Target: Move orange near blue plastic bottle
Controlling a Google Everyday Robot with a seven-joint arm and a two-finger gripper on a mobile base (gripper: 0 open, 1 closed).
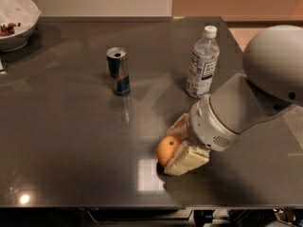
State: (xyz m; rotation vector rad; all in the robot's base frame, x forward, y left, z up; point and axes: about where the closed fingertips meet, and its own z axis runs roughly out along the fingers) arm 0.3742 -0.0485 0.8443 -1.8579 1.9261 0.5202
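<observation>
Orange (166, 151) sits clasped in the gripper (169, 152), lower centre of the glossy dark table (71, 150), bottle (202, 65) standing upper right.

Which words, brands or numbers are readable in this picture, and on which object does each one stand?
No text can be quoted here.
blue plastic bottle: dark print on its white label, too blurred to read.
can: blue and silver, no legible lettering.
gripper, at the orange near the front edge of the table: no markings visible.
</observation>
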